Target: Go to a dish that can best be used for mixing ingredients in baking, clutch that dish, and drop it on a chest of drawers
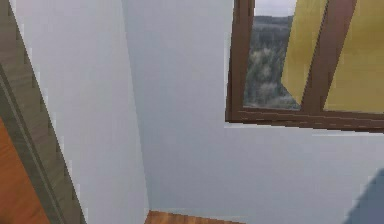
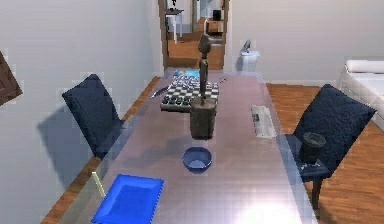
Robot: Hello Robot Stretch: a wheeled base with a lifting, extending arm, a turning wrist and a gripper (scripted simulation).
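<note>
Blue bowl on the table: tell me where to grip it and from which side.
Probably take the blue bowl by its rim, from above: it sits upright, mouth up, low and round. Favour the nearer edge, since the dark statue stands just behind it.

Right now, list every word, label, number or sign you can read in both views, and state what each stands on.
None can be read in either view.
The pale grey strip on the table: fine marks, too small to read.
The checkered board: squares, no letters.
The blue bowl and the flat blue tray: plain.
The window frame: no sign.
</note>
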